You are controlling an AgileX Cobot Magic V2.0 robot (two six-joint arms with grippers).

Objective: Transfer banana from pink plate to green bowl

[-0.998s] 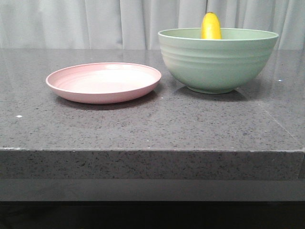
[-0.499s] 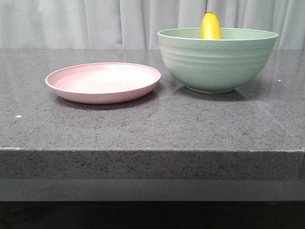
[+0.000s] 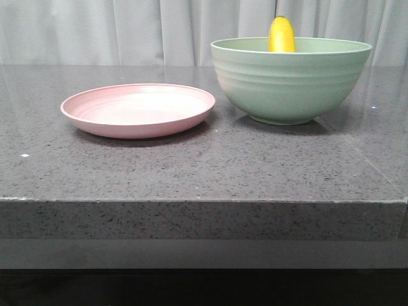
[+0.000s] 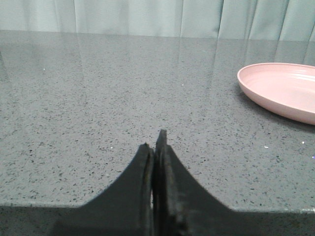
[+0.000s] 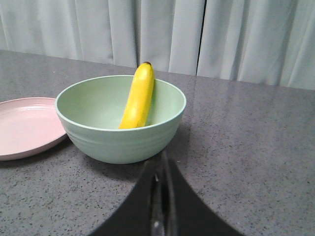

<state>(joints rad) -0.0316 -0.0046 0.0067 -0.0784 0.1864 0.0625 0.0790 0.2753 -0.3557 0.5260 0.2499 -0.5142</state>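
The banana (image 3: 282,35) stands tilted inside the green bowl (image 3: 290,83), leaning on its far wall with its tip above the rim; it also shows in the right wrist view (image 5: 138,97), in the bowl (image 5: 123,137). The pink plate (image 3: 138,108) lies empty to the left of the bowl; its edge shows in the left wrist view (image 4: 280,91) and the right wrist view (image 5: 24,125). My left gripper (image 4: 154,145) is shut and empty, low over the table, apart from the plate. My right gripper (image 5: 161,162) is shut and empty, short of the bowl. Neither gripper shows in the front view.
The plate and bowl stand on a dark grey speckled stone table (image 3: 204,166) whose front edge (image 3: 204,201) runs across the front view. Pale curtains (image 3: 127,29) hang behind the table.
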